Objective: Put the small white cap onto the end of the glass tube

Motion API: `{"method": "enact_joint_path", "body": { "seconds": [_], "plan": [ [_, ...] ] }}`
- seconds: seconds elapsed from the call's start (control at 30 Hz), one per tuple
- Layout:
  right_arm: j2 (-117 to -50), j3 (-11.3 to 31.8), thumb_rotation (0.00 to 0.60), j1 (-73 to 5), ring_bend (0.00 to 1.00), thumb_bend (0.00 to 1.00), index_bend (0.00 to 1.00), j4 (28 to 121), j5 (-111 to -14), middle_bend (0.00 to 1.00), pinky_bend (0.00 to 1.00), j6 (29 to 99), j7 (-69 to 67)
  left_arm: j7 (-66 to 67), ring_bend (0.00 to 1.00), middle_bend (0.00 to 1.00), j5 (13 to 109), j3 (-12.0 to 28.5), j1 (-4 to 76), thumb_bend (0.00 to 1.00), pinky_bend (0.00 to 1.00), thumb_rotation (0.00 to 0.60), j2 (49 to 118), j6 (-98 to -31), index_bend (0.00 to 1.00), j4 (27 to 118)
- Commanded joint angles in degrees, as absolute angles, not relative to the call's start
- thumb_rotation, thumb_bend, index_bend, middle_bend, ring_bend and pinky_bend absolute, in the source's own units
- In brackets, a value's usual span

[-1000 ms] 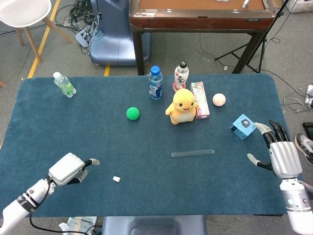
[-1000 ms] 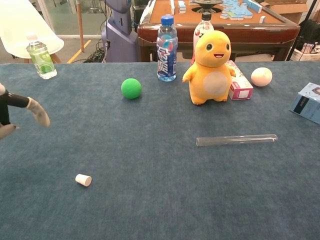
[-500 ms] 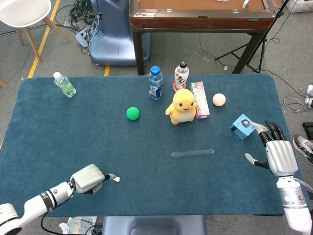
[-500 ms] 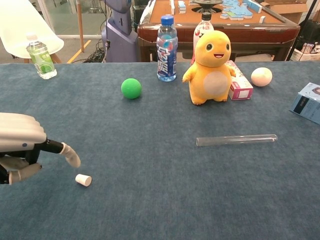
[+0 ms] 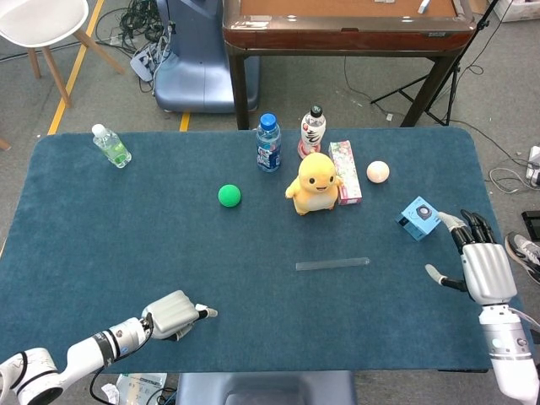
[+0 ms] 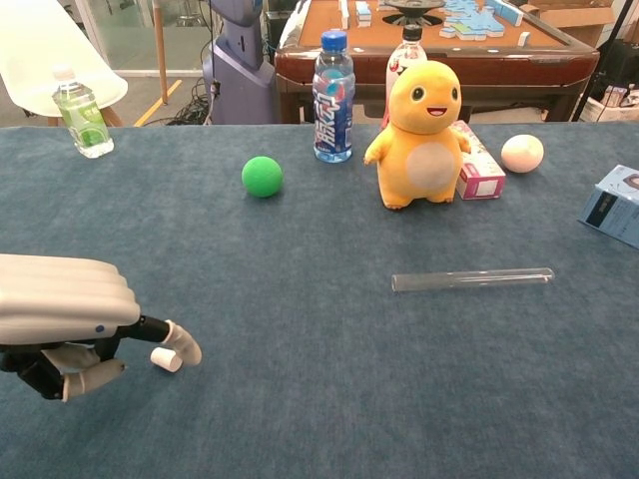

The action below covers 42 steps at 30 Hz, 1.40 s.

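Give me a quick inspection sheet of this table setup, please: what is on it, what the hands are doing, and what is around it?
Surface: blue cloth-covered table.
Job's things: small white cap lies on its side near the front left; glass tube lies flat to the right, uncapped.
Clutter: green ball, blue-capped bottle, yellow plush toy, pink box, pale ball, blue box, green-drink bottle.
Hands: left hand at the cap, a fingertip beside it, not gripping; right hand holds nothing, fingers apart.
Cables: tangle on the floor.
Surroundings: wooden table, white chair.
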State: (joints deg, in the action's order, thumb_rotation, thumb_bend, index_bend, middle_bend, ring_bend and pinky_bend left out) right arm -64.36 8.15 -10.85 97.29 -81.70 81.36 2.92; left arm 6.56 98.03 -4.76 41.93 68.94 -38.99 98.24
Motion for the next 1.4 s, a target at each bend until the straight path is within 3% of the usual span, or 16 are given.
{"method": "enact_joint_path", "body": {
  "seconds": [0.03,0.47,1.4],
  "plan": [
    [-64.4,8.1,0.6,-10.8,0.08,0.18,0.09,97.1,-81.7,0.22,0.06,81.5,2.7,7.7,1.0,1.0,97.0,-5.0,41.9,0.65,0.97,0.6,69.7,-38.9,0.17,97.8],
    [-64.4,8.1,0.6,-10.3,0.08,0.18,0.09,96.8,-81.7,0.22,0.06,82.2,2.1,10.5,1.0,1.0,93.0,-5.6,42.0,0.65,0.97,0.6,71.8,-38.7,0.17,95.5],
    [-65.0,8.0,0.6,-10.3,0.08,0.18,0.09,96.8,-82.3,0.22,0.06,82.6,2.0,11.9,1.0,1.0,91.3,-7.6,41.3,0.65,0.97,0.6,66.3,-41.9,0.18,98.5]
  ]
}}
